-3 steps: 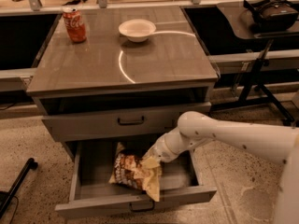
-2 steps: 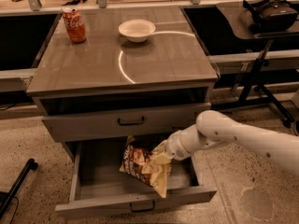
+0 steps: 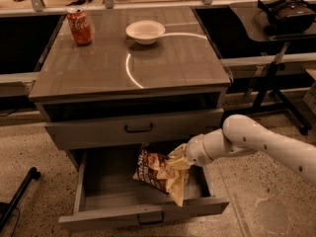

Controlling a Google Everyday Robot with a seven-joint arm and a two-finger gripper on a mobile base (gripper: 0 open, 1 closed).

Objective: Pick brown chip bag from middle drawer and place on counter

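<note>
nearest us, we see the lowest grey wooden drawer [image 3: 106,181] pulled open, its small dark bar handle facing us. over it the crinkly dark-brown and cream chip bag [image 3: 158,169] hangs tilted, its cream end pinched in the jaws of the white robot arm [image 3: 256,142] reaching in from the right. beyond, the glossy grey-brown wood-grain desk [image 3: 163,68] carries a white bowl [image 3: 145,31] and, far left, a red soda can [image 3: 79,27].
</note>
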